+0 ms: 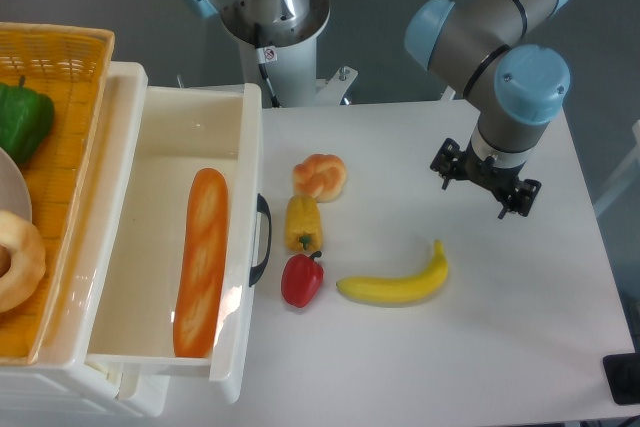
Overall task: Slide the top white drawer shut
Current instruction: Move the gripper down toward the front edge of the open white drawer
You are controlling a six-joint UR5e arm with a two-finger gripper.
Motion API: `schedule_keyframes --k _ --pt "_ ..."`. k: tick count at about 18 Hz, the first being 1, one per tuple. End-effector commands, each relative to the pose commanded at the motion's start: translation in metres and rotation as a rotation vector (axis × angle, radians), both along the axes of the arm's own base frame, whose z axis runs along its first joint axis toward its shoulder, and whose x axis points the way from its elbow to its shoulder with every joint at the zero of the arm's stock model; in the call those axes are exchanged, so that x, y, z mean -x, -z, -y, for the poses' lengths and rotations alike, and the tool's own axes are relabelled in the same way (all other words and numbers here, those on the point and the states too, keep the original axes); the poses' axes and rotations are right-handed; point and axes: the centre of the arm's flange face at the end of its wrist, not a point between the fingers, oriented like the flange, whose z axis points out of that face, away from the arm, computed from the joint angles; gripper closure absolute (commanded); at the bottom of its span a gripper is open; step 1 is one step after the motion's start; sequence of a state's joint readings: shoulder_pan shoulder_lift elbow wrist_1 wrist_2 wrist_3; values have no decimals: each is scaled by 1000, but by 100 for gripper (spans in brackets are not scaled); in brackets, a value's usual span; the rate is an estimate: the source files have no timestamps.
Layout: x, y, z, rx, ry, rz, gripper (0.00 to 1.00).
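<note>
The top white drawer stands pulled open at image left, a baguette inside, its black handle facing right. The pincer hangs well right above the tabletop; its fingers are parted.

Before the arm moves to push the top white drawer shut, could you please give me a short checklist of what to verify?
1. The top white drawer is open and needs closing: ok, pulled well out.
2. Baguette lies fully inside the drawer, nothing over the walls: ok.
3. Black handle is unobstructed: not ok, the red pepper and yellow pepper lie close in front of it.
4. Hand is empty: ok, its fingers are open with nothing between them.
5. Hand is positioned at the drawer front: not ok, it hangs over the table's right part, beyond the banana.
</note>
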State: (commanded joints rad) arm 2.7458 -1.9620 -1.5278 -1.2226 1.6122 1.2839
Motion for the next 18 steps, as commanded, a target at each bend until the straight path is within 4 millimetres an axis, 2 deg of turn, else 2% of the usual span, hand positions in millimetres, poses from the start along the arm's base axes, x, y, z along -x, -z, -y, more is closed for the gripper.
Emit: schedule_keyframes --k 3,4,7,10,15,18 --pt "-4 2 -7 1 3 2 0" --pt "-9 8 -17 4 3 9 0" --pt "-17 14 -31 -3 23 -2 0" --pt "-27 14 -34 -6 -15 -6 0" --pt "-44 -15 -40 -105 -112 6 0" --pt "-57 -17 -39 -115 -136 21 0"
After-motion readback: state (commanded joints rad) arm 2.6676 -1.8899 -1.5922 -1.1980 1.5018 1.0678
